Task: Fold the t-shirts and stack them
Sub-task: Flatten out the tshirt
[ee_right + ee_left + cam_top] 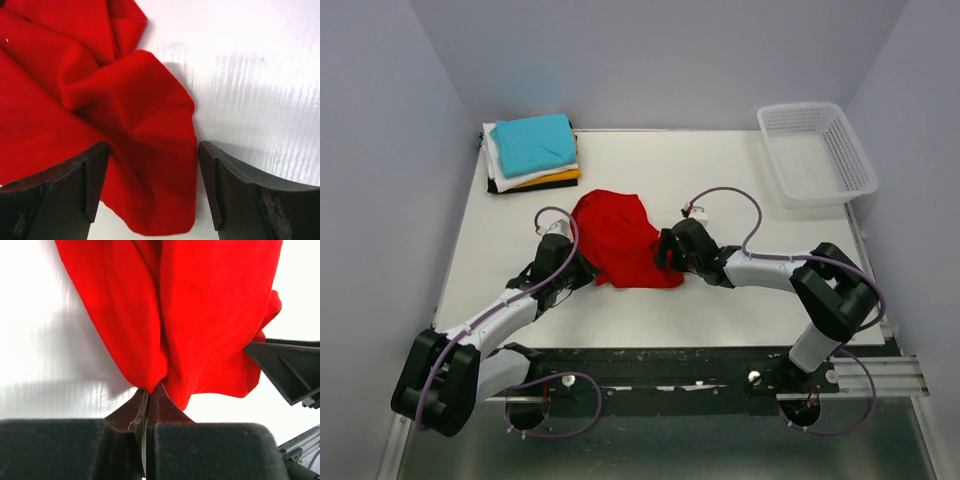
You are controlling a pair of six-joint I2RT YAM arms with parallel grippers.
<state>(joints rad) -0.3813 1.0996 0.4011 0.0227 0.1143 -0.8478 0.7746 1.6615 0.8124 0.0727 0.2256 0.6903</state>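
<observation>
Left gripper (pixel 150 390): pinched tight on a fold of the red shirt (pixel 210 315)
Right gripper (pixel 154 170): fingers wide apart, straddling red shirt edge

Bright red t-shirt (pixel 620 238), white table (pixel 720 180)

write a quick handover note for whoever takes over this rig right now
Left gripper: jaws shut on an edge of the red shirt.
Right gripper: jaws open on either side of a fold of the same shirt, not clamped.
Where: the red shirt lies crumpled mid-table between the arms. The basket is at the far right.
Done: stack of folded shirts at the far left corner, teal on top.
Left: fold the red shirt and put it on the stack.
</observation>
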